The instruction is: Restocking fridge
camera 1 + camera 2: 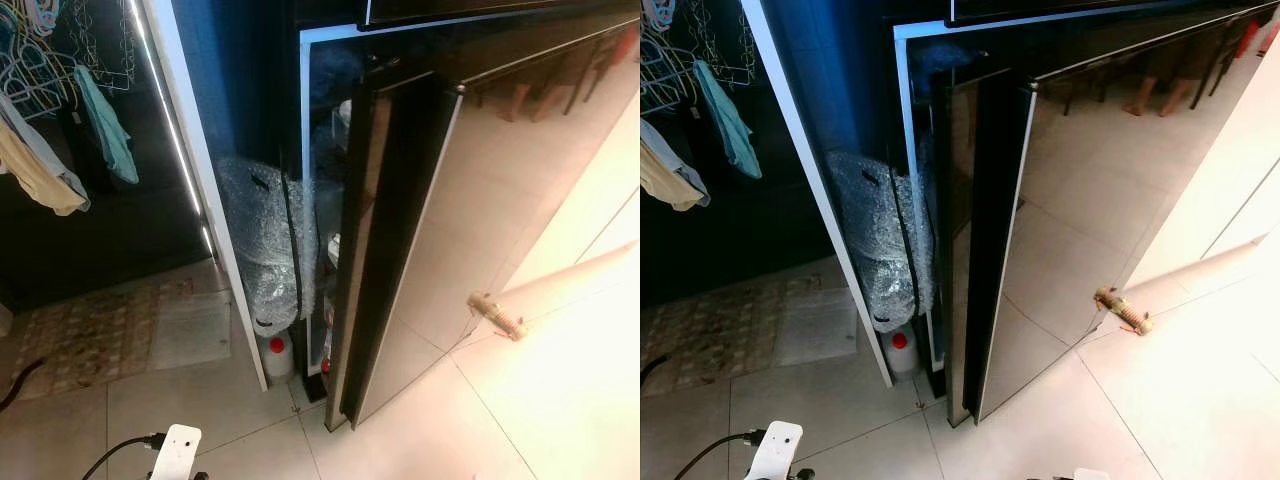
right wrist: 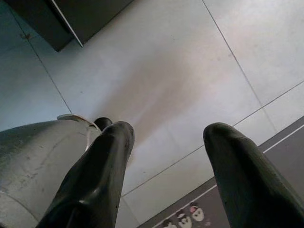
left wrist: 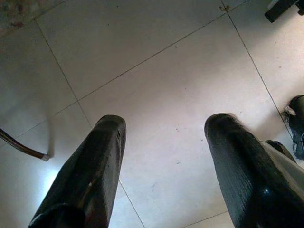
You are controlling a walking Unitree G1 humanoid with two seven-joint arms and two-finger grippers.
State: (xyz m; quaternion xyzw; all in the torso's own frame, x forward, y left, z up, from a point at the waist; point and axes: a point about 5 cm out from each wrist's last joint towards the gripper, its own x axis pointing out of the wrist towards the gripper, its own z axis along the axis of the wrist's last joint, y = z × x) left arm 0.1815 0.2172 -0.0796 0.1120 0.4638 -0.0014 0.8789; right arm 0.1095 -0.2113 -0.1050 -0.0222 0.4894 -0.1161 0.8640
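Gleaming black fridge door [image 1: 1040, 230] — glossy, mirror-like, ajar.

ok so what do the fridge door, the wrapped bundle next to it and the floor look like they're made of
Fridge door: dark glass or high-gloss panel, likely; it mirrors the floor and chair legs sharply.
Wrapped bundle: clear bubble wrap, by the dimpled, cloudy plastic; what's inside can't be told.
Floor: pale glazed tile, probably ceramic, with thin grout lines and a soft sheen.
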